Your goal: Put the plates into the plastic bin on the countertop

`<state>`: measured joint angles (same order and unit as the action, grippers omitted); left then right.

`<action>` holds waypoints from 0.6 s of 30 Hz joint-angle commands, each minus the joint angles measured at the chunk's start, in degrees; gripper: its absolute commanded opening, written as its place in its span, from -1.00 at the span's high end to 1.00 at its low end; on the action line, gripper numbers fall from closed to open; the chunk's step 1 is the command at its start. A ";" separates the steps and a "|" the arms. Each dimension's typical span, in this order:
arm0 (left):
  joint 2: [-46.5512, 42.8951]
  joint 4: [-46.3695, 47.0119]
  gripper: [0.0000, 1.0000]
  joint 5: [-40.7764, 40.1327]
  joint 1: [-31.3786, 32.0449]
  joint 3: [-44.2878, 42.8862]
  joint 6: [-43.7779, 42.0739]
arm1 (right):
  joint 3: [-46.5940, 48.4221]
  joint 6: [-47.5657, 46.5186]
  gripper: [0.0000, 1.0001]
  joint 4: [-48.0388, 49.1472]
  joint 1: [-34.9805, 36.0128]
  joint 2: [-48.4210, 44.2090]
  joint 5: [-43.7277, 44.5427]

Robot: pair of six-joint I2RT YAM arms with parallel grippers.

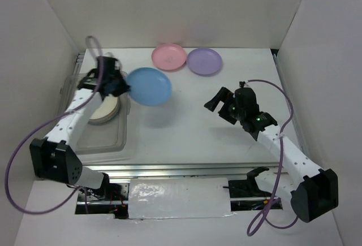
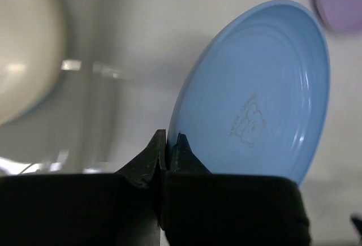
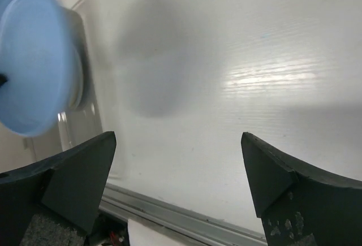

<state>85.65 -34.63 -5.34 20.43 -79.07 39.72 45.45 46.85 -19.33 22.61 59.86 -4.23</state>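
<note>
Plates: blue plate (image 1: pixel 149 86) pinched by its rim in the closed left hand (image 2: pixel 168 144), lifted and tilted just beside the plastic bin (image 1: pixel 102 139); pink plate (image 1: pixel 169 56) and purple plate (image 1: pixel 204 61) lie at the bench's (image 1: pixel 186 136) far side, right hand (image 3: pixel 178 138) empty, fingers wide. Step judged: carrying blue to the bin — next, swing it over the wall, level it, release. Bin contents — cream plate (image 1: pixel 104 110) at the far end.

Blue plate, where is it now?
The blue plate is left of centre in the top view, pinched by its edge in the left pincer, just right of the plastic bin.
</note>
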 commanded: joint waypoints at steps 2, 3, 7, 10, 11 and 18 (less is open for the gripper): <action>-12.77 0.44 1.00 1.29 -28.34 7.60 5.01 | -3.70 -1.41 -1.00 3.77 -3.01 -1.85 -4.03; -14.53 0.70 1.00 2.26 -31.55 9.00 5.53 | -3.79 -1.85 -1.00 4.12 -3.45 -1.41 -4.38; -14.72 4.39 1.00 4.81 -42.11 14.29 7.12 | -5.02 -2.03 -1.00 7.02 -4.15 0.35 -7.19; -11.04 4.40 1.00 7.10 -46.78 13.51 6.16 | -5.72 -2.64 -1.00 8.08 -3.80 1.31 -8.86; -10.16 4.05 1.00 6.84 -48.10 13.15 6.07 | -5.72 -2.99 -1.00 8.34 -3.80 1.40 -8.95; -2.07 5.10 0.73 9.38 -49.96 11.48 3.17 | -5.81 -3.52 -1.00 9.58 -4.07 2.46 -10.36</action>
<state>82.17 -31.97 0.80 -28.93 -65.32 44.21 39.99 44.62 -13.30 18.92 62.19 -13.06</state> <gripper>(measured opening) 0.110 0.997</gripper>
